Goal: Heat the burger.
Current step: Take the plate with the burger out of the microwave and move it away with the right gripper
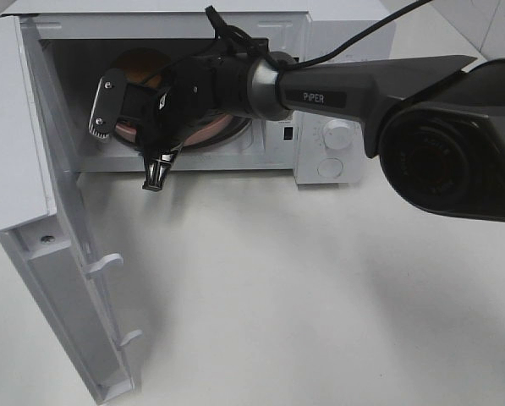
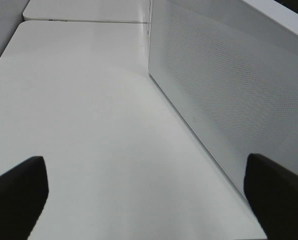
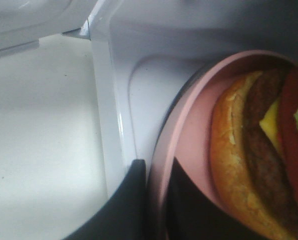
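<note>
The burger (image 3: 248, 150), with golden-brown bun, dark patty, yellow cheese, red tomato and green lettuce, lies on a pink plate (image 3: 188, 130) inside the open white microwave (image 1: 277, 25). In the exterior high view only a bit of bun (image 1: 138, 63) and the plate's rim (image 1: 225, 131) show behind the arm. My right gripper (image 3: 156, 210) reaches into the cavity from the right, its fingers closed on the plate's rim near the front sill (image 1: 156, 173). My left gripper (image 2: 149, 200) is open and empty over the table, beside the microwave's perforated outer wall (image 2: 228, 100); it is out of the exterior high view.
The microwave door (image 1: 32, 169) stands swung open to the left, its latch hooks (image 1: 108, 262) pointing out over the table. The control panel with two knobs (image 1: 338, 134) is at the right of the cavity. The white table (image 1: 303, 296) spreads in front.
</note>
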Robot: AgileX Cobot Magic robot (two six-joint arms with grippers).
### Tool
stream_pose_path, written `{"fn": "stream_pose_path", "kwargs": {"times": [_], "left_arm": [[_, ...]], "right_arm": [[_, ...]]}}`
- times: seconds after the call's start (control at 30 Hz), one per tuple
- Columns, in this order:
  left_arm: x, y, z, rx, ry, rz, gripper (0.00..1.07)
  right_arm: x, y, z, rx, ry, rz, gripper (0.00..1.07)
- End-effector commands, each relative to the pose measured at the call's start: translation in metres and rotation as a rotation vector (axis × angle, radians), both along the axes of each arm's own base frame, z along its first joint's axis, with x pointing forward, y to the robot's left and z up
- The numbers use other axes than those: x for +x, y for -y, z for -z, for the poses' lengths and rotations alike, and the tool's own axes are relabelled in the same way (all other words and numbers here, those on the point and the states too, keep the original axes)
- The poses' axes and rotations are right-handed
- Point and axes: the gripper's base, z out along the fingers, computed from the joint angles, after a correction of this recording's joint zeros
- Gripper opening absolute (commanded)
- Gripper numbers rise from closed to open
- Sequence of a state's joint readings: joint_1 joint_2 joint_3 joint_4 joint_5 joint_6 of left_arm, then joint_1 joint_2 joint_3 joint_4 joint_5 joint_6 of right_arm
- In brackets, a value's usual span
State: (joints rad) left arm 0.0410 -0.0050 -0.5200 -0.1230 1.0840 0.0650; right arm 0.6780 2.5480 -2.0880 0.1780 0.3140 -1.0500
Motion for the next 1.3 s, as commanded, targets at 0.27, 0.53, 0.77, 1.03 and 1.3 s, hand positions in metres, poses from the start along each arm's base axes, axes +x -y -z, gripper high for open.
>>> {"fn": "stream_pose_path", "kwargs": {"times": [0.27, 0.53, 0.77, 1.03, 1.3], "left_arm": [[-0.002, 0.001, -0.001, -0.012, 0.028, 0.001, 1.0], [-0.002, 0.001, -0.001, -0.012, 0.028, 0.001, 1.0], [-0.002, 0.001, -0.001, -0.012, 0.028, 0.001, 1.0], [-0.002, 0.001, -0.001, -0.012, 0.028, 0.001, 1.0], [-0.002, 0.001, -0.001, -0.012, 0.028, 0.001, 1.0]], "right_arm": [[-0.008, -0.001, -0.001, -0.026, -0.078, -0.013, 0.0], [-0.013, 0.0, -0.014, -0.081, -0.075, -0.046, 0.0], [-0.015, 0.003, -0.034, -0.082, -0.027, -0.052, 0.0], [-0.022, 0.01, -0.039, -0.068, -0.012, -0.042, 0.0], [-0.036, 0.022, -0.051, -0.048, 0.042, -0.04, 0.0]]}}
